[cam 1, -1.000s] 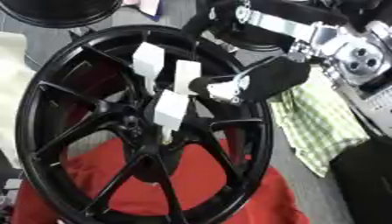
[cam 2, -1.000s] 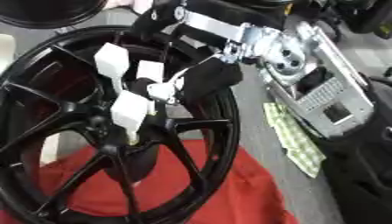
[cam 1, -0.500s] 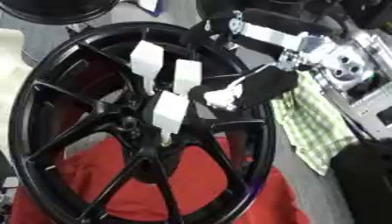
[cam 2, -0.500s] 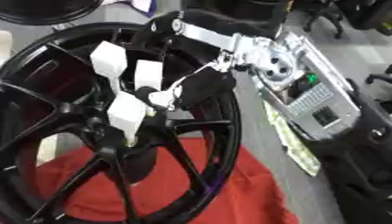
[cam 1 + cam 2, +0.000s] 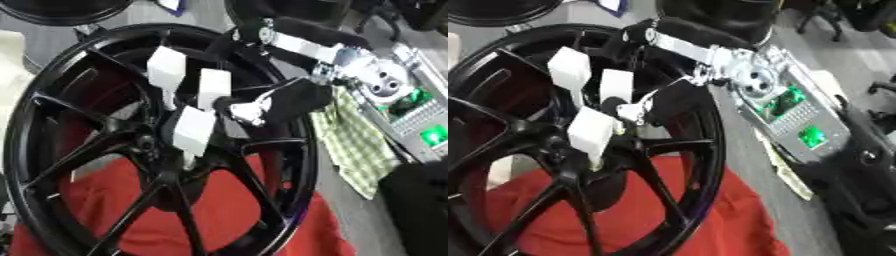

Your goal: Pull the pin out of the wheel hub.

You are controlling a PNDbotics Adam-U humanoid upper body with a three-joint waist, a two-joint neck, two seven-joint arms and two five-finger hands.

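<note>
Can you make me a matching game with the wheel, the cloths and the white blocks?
Things:
1. wheel
2. cloth under the wheel
3. checked cloth
4. blocks on the hub

Colours:
A. white
B. green and pale
C. black
D. red

Pairs: 1-C, 2-D, 3-B, 4-A
</note>
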